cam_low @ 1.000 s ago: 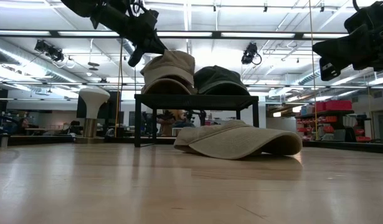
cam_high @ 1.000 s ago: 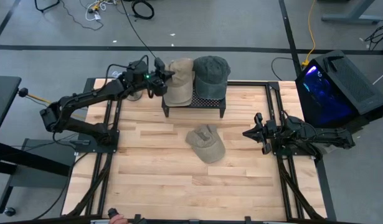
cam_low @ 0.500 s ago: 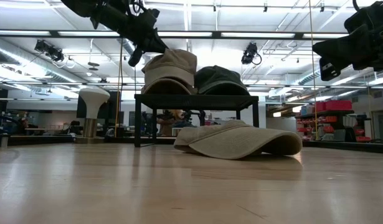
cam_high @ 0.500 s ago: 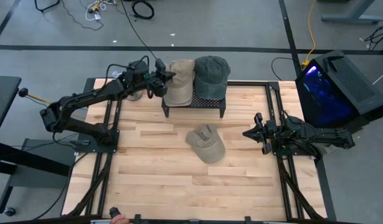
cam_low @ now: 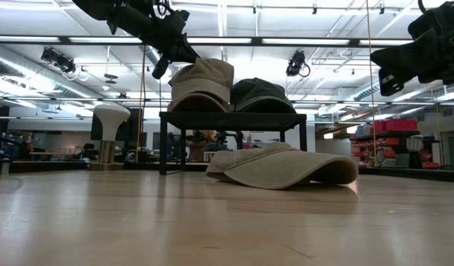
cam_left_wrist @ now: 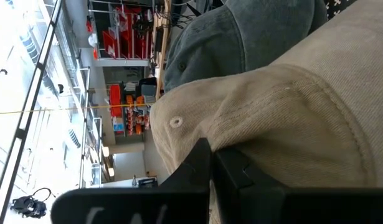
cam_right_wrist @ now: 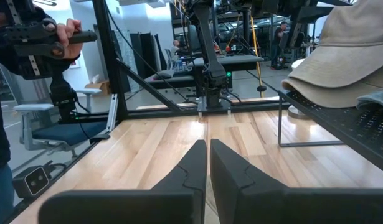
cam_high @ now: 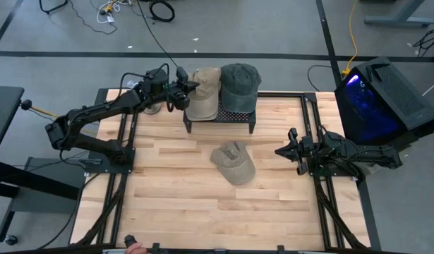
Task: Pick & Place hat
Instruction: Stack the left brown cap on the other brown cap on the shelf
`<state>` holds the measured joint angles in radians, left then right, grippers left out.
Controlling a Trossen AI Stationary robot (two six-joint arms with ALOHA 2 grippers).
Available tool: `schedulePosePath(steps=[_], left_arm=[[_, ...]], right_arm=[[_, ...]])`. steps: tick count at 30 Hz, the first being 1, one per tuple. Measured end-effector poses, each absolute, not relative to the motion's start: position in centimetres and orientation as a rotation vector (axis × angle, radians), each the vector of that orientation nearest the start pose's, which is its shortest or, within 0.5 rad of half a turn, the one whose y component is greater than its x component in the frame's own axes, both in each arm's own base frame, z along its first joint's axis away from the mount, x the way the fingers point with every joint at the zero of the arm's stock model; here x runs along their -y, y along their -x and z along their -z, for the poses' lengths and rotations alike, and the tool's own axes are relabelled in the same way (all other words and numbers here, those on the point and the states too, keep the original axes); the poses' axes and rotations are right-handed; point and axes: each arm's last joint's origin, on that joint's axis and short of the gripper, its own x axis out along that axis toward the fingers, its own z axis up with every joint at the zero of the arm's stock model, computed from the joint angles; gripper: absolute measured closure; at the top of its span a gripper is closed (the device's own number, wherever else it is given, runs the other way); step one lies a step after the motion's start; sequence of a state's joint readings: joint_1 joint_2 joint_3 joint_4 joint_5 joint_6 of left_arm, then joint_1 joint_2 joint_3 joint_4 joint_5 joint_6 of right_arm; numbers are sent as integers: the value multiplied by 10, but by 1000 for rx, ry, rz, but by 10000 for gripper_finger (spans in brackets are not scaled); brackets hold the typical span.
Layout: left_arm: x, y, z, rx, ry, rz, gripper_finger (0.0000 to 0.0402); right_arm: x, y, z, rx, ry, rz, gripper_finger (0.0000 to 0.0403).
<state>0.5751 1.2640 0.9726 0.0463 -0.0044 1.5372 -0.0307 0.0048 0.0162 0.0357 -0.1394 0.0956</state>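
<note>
Four hats: two stacked tan hats (cam_high: pixel 203 94) and a dark green hat (cam_high: pixel 239 85) sit side by side on the black rack (cam_high: pixel 218 118) at the far edge of the table (cam_high: pixel 202 204); a third tan hat (cam_high: pixel 234 162) lies flat on the wood nearer the middle.

High view, left arm: the left gripper (cam_high: pixel 185 92) reaches across to the rack and meets the outer side of the upper tan hat on it.

High view, right arm: the right gripper (cam_high: pixel 281 151) waits low at the right side of the table, well apart from every hat.

Low view: the left gripper (cam_low: pixel 184 54) comes down from above onto the crown of the upper tan hat (cam_low: pixel 201 85), stacked on the rack (cam_low: pixel 234 116) beside the dark green hat (cam_low: pixel 262 96); the loose hat (cam_low: pixel 282 166) lies in front of the rack.

Left wrist view: the fingers (cam_left_wrist: pixel 231 171) stand pressed close together against the tan fabric (cam_left_wrist: pixel 284 118); I judge they pinch a fold of it.

Right wrist view: the right fingers (cam_right_wrist: pixel 225 165) are drawn together with nothing between them, pointing across bare wood.

Step in hand: by my reading, the release of the upper tan hat, already set down on the rack.

Next move: open the left fingers and leave the hat on the rack.
</note>
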Motion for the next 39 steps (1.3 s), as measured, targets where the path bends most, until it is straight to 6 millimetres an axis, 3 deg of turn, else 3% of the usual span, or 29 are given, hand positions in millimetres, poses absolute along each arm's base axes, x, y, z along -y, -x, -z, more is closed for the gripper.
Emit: schedulePosePath(steps=[11, 31, 39], left_arm=[[-156, -240, -319, -626, -1413, -272, 398], [-156, -240, -318, -627, -1404, -272, 361], [-156, -240, -319, -633, -1346, -307, 304]], right_arm=[[-1, -97, -172, 42, -92, -111, 378], [-1, -97, -172, 42, -92, -110, 378], [-1, -97, -172, 42, -92, -110, 378]])
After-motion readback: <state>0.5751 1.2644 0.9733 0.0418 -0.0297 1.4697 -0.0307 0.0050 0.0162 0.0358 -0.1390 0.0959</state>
